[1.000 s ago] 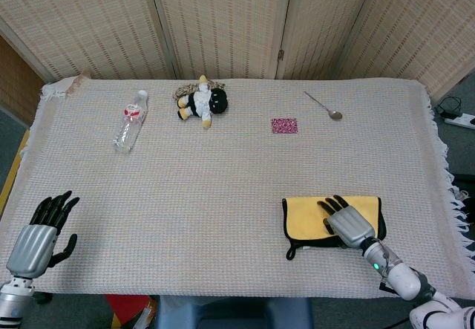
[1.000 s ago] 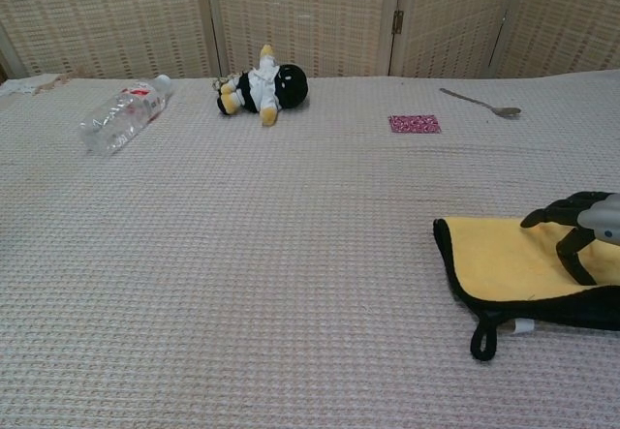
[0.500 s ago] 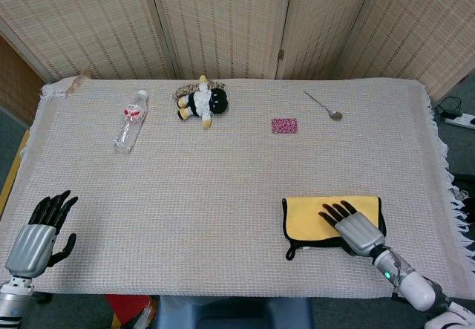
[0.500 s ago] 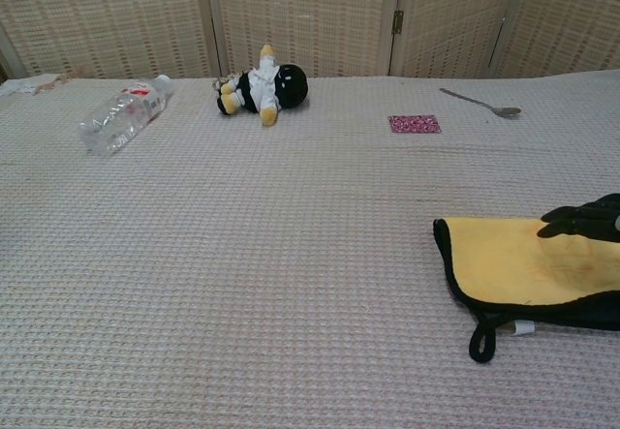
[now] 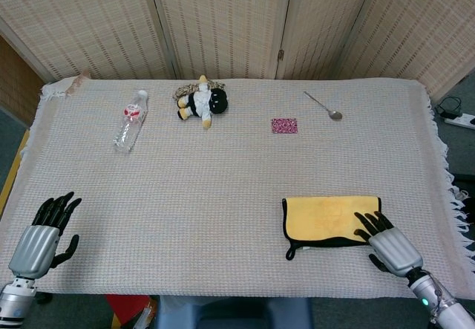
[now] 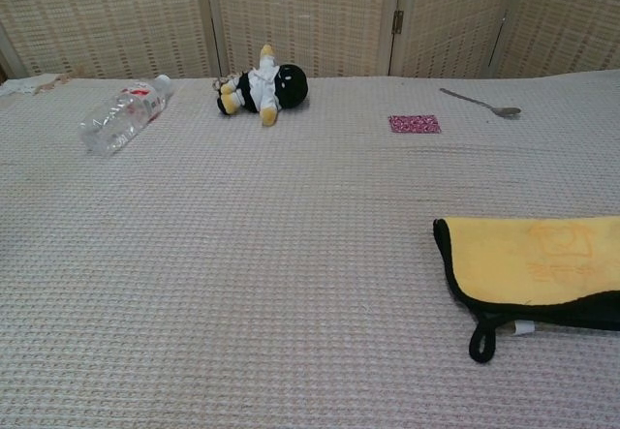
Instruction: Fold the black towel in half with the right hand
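Note:
The towel (image 5: 328, 218) lies folded near the table's front right, its yellow side up with a black edge and a black loop at its front left corner; the chest view shows the towel (image 6: 528, 264) at the right edge. My right hand (image 5: 390, 246) is off the towel at its front right corner, fingers spread, holding nothing; it is out of the chest view. My left hand (image 5: 38, 238) is held open above the front left edge of the table, far from the towel.
A clear plastic bottle (image 5: 131, 119) lies at the back left. A black, white and yellow plush toy (image 5: 202, 102) lies at the back middle. A small pink patterned square (image 5: 284, 125) and a metal spoon (image 5: 324, 106) are at the back right.
My right hand has slid back off the yellow face of the towel toward the front right edge and left the chest view. The towel stays flat. The left hand barely moved.

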You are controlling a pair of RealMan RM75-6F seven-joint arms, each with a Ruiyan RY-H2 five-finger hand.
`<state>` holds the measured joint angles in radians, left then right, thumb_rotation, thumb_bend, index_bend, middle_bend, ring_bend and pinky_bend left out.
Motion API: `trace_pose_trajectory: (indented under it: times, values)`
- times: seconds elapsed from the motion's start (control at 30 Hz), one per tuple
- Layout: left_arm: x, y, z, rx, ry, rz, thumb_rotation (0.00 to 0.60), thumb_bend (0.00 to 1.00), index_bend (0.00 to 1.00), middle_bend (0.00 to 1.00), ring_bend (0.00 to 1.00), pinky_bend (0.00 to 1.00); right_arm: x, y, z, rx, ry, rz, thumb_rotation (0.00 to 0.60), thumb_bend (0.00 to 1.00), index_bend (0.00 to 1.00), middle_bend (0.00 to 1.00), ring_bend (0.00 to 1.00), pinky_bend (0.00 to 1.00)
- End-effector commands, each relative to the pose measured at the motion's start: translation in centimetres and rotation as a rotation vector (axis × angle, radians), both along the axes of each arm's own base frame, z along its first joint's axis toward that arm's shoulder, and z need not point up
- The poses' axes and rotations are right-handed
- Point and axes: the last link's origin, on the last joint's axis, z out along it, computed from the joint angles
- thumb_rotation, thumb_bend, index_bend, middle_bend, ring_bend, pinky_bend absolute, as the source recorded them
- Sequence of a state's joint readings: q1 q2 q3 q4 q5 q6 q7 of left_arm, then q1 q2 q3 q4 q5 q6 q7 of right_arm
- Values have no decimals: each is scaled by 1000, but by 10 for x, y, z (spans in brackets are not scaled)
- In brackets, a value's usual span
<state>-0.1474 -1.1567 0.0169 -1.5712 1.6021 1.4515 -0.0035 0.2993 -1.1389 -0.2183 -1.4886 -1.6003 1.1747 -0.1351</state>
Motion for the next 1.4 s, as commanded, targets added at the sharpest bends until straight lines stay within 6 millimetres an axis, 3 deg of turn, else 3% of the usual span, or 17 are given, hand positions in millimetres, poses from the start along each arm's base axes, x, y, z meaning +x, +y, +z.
trace_pose_trajectory:
  times: [0.03, 0.27, 0.57, 1.27, 1.4]
  values:
    - [0, 0, -1, -3, 1, 0, 600, 568, 0, 0, 0, 0, -7, 4, -5, -17, -19, -11, 600, 477, 348, 0, 0, 0]
    - [-1, 0, 0, -5, 0, 3, 600, 568, 0, 0, 0, 0, -26, -4, -22, -77, -65, -34, 600, 476, 389, 0, 0, 0]
    - [-3, 0, 2, 0, 3, 10, 600, 568, 0, 0, 0, 0, -41, -7, -25, -86, -37, -77, 600, 476, 403, 0, 0, 0]
    - [-4, 1, -5, -18, 18, 20, 600, 568, 0, 0, 0, 0, -67, -10, -8, -143, 31, -162, 600, 476, 404, 0, 0, 0]
    - [-4, 1, -6, -16, 20, 22, 600, 568, 0, 0, 0, 0, -66, -7, -4, -144, -21, -175, 600, 477, 404, 0, 0, 0]
